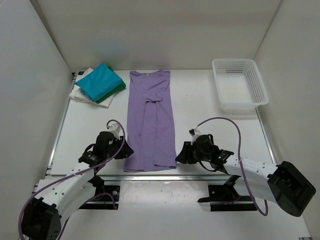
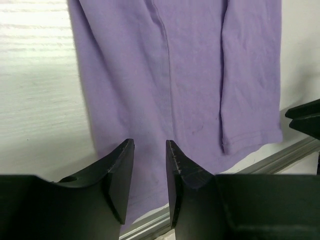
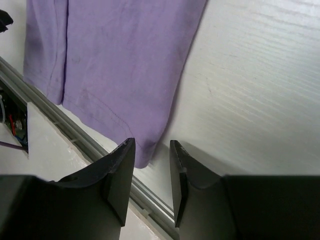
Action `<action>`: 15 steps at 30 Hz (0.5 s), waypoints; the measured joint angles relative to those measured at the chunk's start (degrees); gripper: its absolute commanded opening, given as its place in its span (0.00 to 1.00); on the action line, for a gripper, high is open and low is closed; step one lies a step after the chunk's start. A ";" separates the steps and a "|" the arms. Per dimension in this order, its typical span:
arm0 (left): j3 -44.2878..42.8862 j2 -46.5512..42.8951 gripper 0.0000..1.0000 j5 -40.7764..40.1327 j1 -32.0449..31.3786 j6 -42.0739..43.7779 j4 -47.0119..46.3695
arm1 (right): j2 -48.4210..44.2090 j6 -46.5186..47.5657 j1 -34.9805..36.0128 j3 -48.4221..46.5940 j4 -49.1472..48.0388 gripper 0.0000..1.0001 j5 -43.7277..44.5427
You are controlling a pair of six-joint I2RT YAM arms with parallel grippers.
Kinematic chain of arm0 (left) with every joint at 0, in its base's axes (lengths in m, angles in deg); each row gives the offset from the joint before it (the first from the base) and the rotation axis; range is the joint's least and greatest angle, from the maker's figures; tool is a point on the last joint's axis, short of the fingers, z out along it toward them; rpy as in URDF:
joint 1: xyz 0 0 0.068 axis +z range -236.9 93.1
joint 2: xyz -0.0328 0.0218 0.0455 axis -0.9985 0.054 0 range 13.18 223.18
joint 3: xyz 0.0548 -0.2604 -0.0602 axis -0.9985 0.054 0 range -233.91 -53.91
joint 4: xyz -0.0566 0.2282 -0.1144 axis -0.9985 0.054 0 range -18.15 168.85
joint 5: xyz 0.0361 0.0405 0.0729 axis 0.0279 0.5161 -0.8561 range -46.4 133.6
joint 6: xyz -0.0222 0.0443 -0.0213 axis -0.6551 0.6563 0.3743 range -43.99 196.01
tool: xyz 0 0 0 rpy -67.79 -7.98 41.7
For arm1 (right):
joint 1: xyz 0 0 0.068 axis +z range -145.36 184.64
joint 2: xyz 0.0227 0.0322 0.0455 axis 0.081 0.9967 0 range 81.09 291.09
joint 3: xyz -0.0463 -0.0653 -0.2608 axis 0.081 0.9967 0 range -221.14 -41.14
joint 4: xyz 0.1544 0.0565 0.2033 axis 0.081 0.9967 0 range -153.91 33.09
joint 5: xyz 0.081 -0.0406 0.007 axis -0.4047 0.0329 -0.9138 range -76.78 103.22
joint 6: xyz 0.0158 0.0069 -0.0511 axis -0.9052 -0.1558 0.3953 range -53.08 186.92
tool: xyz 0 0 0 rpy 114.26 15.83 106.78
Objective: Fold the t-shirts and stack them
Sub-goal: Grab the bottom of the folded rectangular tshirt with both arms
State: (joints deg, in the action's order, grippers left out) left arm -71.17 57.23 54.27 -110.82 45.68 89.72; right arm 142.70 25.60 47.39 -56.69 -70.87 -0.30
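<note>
- White table [image 1: 210,130]: folded stack [image 1: 100,82] waits back left.
- Left gripper [image 2: 150,145], slightly parted, empty, over the hem's left corner.
- Purple shirt [image 1: 150,120] lies lengthwise, centre, sleeves tucked.
- Right gripper [image 3: 151,145], parted, empty, mirrors it, likely for a joint fold.

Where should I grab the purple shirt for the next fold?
Probably pinch the long flat lavender cloth t-shirt at its two near hem corners, left gripper from the left, right gripper from the right: the hem lies nearest both open grippers, sides already folded in.
</note>
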 measured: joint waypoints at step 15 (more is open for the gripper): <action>0.00 0.94 0.43 -7.61 -4.46 -2.47 2.80 | 2.16 -2.08 9.35 -1.38 0.15 0.40 2.78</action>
State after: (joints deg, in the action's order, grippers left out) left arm -71.17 58.17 46.67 -115.28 43.21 92.52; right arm 144.86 23.52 56.74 -58.07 -70.72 2.47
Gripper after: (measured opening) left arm 0.429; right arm 0.399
